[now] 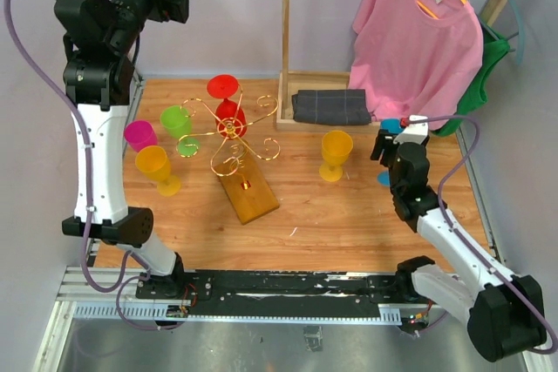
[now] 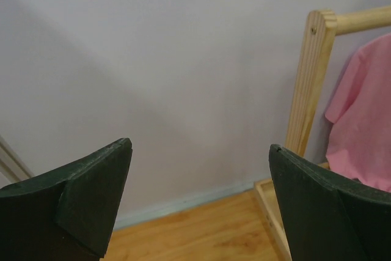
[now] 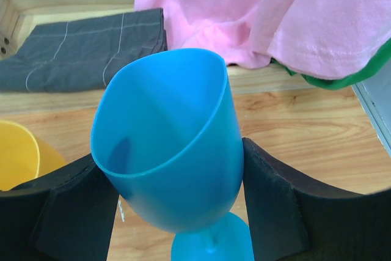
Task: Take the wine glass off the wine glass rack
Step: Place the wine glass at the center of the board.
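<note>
The right gripper grasps a blue glass by its bowl, one pad on each side, foot off the table. Just left of it stands a yellow glass; beyond are a pink shirt and a folded dark cloth. The rack stands well to its left, a red glass still on it. The left gripper is raised high, fingers spread wide, empty.
</note>
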Robot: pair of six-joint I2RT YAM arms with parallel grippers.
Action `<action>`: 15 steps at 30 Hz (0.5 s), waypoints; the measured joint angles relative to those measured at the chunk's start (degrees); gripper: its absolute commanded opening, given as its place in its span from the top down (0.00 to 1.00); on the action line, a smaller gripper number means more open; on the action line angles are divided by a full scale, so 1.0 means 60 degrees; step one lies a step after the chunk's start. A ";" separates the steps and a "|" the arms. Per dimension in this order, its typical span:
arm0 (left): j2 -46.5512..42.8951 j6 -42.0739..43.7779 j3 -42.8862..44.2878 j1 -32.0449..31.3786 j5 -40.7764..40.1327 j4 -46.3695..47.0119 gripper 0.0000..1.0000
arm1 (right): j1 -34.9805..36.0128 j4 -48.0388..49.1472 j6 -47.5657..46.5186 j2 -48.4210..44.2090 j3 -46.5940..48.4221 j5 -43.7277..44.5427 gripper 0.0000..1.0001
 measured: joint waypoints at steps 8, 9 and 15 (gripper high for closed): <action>0.0015 -0.0270 -0.0044 0.0000 0.0022 -0.0568 0.01 | 0.0000 0.2375 -0.0047 0.1147 -0.0240 0.0663 0.61; -0.0007 -0.0280 -0.0044 0.0000 0.0040 -0.0605 0.01 | 0.0000 0.2710 -0.0051 0.1260 -0.0331 0.0750 0.62; -0.0055 -0.0393 -0.0044 0.0000 0.0160 -0.0801 0.01 | 0.0062 0.4550 -0.0044 0.2204 -0.1078 0.1224 0.62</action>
